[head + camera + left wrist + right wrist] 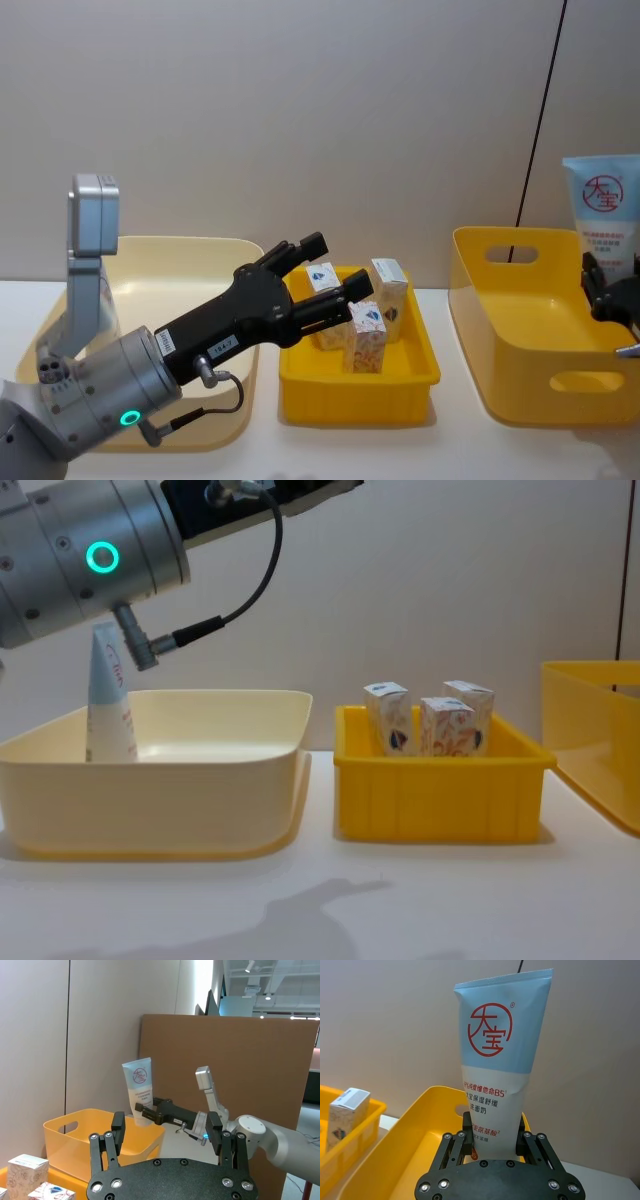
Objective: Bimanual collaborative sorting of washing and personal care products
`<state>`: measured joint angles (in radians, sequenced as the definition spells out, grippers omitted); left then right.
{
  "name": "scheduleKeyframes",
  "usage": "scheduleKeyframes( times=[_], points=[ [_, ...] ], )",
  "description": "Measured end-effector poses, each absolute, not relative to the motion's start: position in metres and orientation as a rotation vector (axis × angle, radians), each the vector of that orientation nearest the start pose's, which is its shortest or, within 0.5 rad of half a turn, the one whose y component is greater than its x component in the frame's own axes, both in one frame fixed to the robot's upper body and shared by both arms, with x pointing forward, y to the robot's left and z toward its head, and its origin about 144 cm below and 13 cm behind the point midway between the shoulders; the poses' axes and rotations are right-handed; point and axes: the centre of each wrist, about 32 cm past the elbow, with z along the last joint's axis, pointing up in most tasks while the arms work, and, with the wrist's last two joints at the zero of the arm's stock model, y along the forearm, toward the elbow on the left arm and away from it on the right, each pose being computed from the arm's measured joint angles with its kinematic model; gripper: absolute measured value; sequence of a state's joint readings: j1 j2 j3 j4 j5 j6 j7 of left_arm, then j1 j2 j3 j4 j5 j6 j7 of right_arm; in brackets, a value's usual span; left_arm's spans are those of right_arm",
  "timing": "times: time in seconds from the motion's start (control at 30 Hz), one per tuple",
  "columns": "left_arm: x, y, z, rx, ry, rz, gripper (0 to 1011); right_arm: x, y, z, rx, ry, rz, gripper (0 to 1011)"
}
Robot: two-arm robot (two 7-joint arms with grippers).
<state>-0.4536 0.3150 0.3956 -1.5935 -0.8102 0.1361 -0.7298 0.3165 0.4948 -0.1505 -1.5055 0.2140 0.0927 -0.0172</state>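
Note:
My right gripper [608, 288] is shut on the lower end of a pale blue-white tube [603, 212] with a red mark, held upright over the big yellow bin [520, 330]. In the right wrist view the tube [499, 1060] stands between the fingers [468, 1127]. Three white cartons with orange swirls [366, 338] stand in the small yellow bin [300, 385]. Just above them hovers my left gripper [338, 264], open and holding nothing. Another tube [108, 695] leans upright in the cream bin [200, 800].
The three bins stand in a row on the white table: cream bin [180, 245] on the left, small yellow bin [440, 790] in the middle, big yellow bin [595, 740] on the right. A plain wall rises close behind them.

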Motion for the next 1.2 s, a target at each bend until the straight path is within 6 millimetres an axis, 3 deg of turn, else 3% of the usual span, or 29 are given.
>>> scheduleKeyframes(
  times=[0.63, 0.83, 0.9, 1.2],
  points=[
    [0.543, 0.197, 1.288, -0.382, 0.047, 0.353, 1002, 0.554, -0.325, 1.240, -0.189, -0.169, -1.481, 448],
    [0.543, 0.197, 1.288, -0.382, 0.047, 0.353, 1002, 0.557, -0.321, 1.238, -0.189, -0.139, -1.470, 617],
    [0.543, 0.197, 1.288, -0.382, 0.047, 0.353, 1002, 0.558, -0.320, 1.237, -0.189, -0.131, -1.467, 715],
    [0.543, 0.197, 1.288, -0.382, 0.047, 0.353, 1002, 0.560, -0.318, 1.236, -0.190, -0.109, -1.460, 945]
  ],
)
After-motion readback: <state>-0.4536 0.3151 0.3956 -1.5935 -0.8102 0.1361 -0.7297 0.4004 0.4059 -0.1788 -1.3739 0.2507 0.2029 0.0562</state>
